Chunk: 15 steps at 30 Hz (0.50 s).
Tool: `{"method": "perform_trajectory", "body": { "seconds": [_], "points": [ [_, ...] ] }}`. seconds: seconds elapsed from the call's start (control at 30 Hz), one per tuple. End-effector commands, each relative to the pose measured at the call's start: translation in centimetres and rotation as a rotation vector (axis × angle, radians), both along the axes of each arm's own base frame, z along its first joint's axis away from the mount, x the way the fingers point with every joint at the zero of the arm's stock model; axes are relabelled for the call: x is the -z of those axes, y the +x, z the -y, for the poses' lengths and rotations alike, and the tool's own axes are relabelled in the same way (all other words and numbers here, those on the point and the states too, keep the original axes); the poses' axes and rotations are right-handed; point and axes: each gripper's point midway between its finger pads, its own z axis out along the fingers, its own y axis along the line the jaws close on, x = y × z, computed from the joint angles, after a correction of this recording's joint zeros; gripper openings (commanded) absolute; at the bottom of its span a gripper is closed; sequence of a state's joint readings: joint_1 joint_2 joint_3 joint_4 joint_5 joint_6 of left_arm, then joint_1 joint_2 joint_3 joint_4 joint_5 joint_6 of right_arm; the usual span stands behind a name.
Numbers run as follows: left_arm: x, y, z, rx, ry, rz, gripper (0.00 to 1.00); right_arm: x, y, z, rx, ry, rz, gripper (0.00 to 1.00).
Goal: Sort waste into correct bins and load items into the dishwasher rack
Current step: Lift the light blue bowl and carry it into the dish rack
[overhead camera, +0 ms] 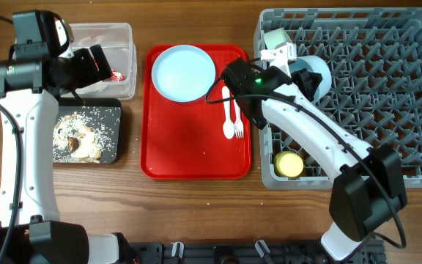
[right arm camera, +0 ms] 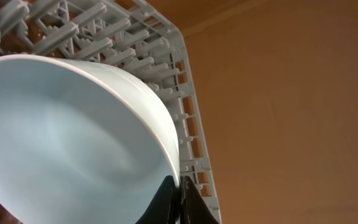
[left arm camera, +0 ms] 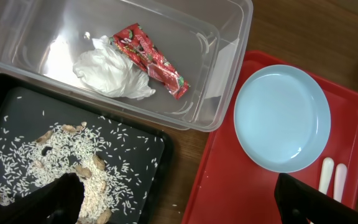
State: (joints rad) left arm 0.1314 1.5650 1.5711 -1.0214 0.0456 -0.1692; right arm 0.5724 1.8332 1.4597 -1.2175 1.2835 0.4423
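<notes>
Right gripper (right arm camera: 179, 186): narrow pinch on rim of light blue bowl (right arm camera: 73, 143), bowl tipped on edge over left part of dishwasher rack (overhead camera: 387, 88).
Left gripper (left arm camera: 188, 200): fingers wide apart, empty, above clear tub (left arm camera: 229, 56) and black tray (left arm camera: 160, 155).

Done, by appearance:
- Red wrapper (left arm camera: 151, 59) and white napkin (left arm camera: 107, 71) in tub.
- Rice crumbs (left arm camera: 61, 155) with brownish lumps in black tray.
- Yellow cup (overhead camera: 289, 164) and pale green bowl (overhead camera: 273, 37) in rack.

Left to do:
- Bowl not yet released.
- Light blue plate (overhead camera: 184, 72) and white fork and spoon (overhead camera: 228, 126) on red serving tray (overhead camera: 196, 147).

Bowl: pale blue, glossy, smooth, deep-walled, apparently clean inside.
</notes>
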Motion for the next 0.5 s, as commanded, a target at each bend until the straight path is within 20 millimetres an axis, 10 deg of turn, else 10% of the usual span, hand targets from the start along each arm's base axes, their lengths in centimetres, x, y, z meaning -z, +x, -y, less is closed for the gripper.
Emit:
{"method": "perform_trajectory", "body": {
  "seconds": [0.0, 0.47],
  "points": [
    [-0.2, 0.1, -0.4, 0.0, 0.019, 0.004, 1.0, 2.0, -0.6, 0.2, -0.006, -0.035, -0.066, 0.04],
    [-0.2, 0.1, -0.4, 0.0, 0.019, 0.004, 1.0, 4.5, 0.0, -1.5, -0.076, 0.016, -0.138, 0.04]
  ]
}}
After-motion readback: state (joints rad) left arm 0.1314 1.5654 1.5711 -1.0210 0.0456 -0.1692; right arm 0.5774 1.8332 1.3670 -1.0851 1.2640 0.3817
